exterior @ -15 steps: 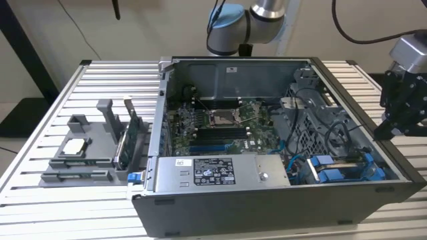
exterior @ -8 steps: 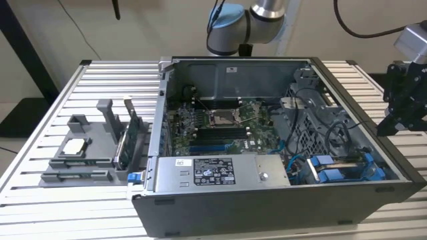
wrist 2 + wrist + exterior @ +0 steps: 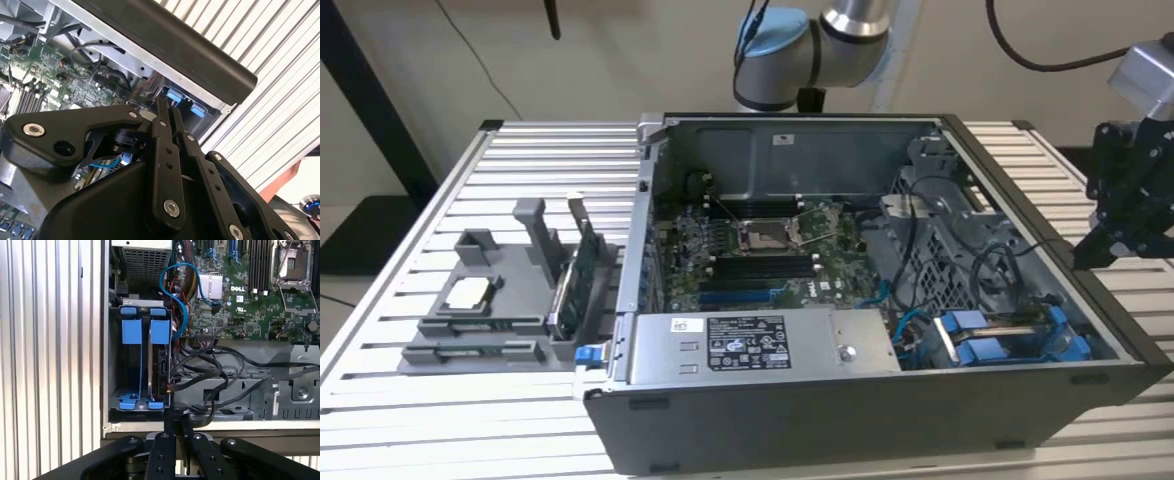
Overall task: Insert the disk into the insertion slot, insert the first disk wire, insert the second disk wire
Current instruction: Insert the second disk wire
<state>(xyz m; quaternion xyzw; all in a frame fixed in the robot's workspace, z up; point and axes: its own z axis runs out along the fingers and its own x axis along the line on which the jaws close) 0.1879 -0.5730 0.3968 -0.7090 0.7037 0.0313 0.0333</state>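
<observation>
The insertion slot (image 3: 1001,335) is the drive bay with bright blue rails in the near corner of the open case, on the exterior view's right. In the first wrist view the insertion slot (image 3: 131,365) is dark between its blue rails. It holds the dark disk with a wire plugged at its end. On the exterior view's left, a circuit card stands on edge in a grey holder. My gripper (image 3: 1101,250) hangs outside the case wall, above and beyond the bay. The gripper (image 3: 173,416) (image 3: 165,107) is nearly shut and most likely holds something thin.
A grey labelled power-supply box (image 3: 747,345) lies beside the bay. Black wires (image 3: 205,367) and a blue cable (image 3: 175,287) run loose between bay and motherboard (image 3: 761,250). The grey holder (image 3: 480,300) carries other parts. The case stands on a slatted metal table (image 3: 400,400).
</observation>
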